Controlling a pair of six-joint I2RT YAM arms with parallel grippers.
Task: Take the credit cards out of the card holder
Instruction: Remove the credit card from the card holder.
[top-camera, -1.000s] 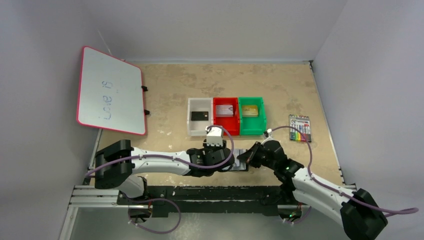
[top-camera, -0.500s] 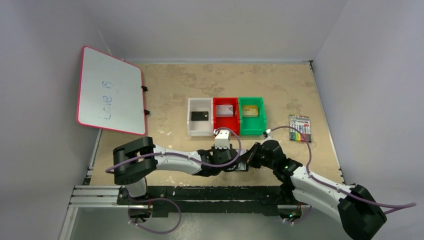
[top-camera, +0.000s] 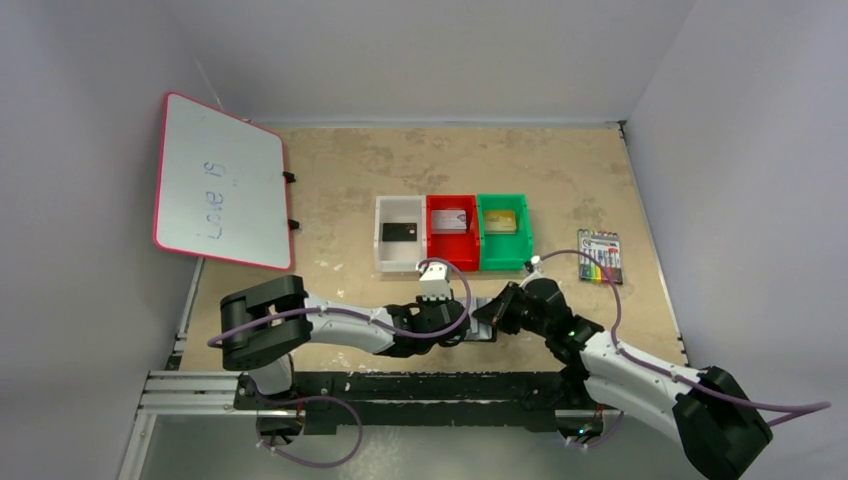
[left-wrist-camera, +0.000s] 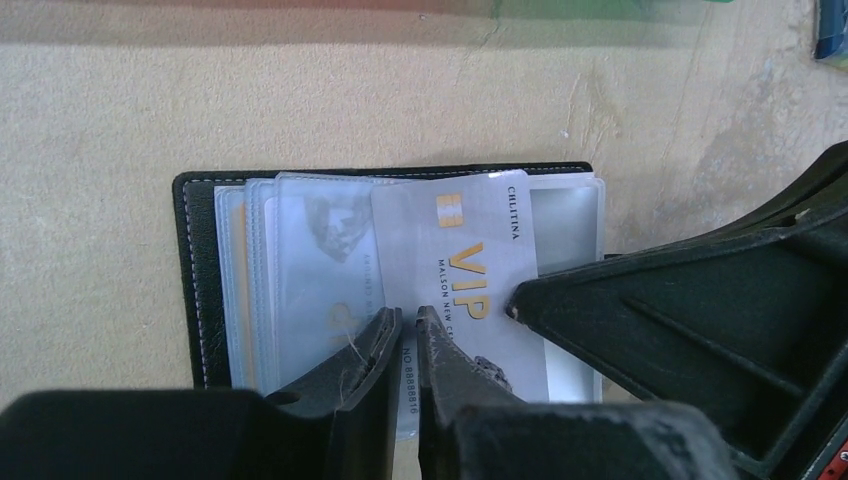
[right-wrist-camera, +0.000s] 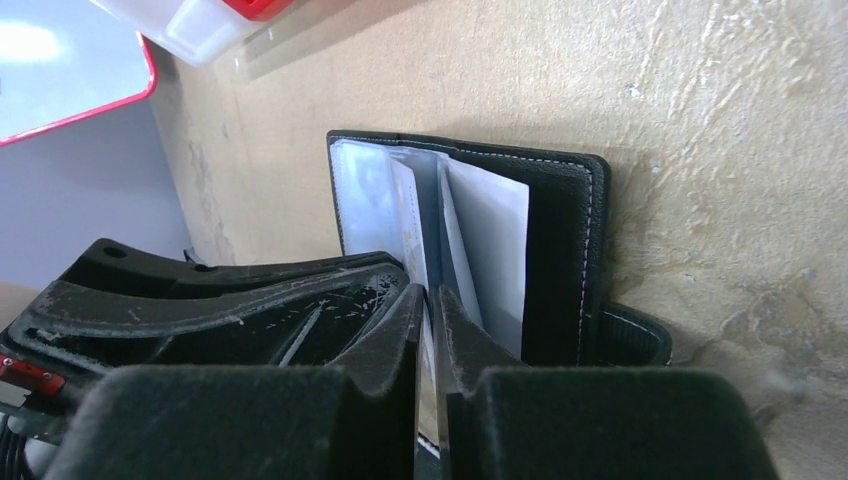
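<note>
1. The card holder (left-wrist-camera: 195, 260) lies open on the table (top-camera: 350, 170), on the arms' side of the red bin (top-camera: 452, 255) and apart from it.
2. The left gripper (left-wrist-camera: 408, 335) is closed over the face of a silver VIP card (left-wrist-camera: 470, 250), which sticks partly out of the holder's clear sleeves (left-wrist-camera: 310, 260).
3. The right gripper (right-wrist-camera: 430, 310) is nearly closed, at the right edge of the silver VIP card.
4. A grey card (top-camera: 452, 219) lies inside the red bin.

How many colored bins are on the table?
3, in a row: the white bin on the left, the red bin in the middle, the green bin on the right. None seems hidden.
</note>
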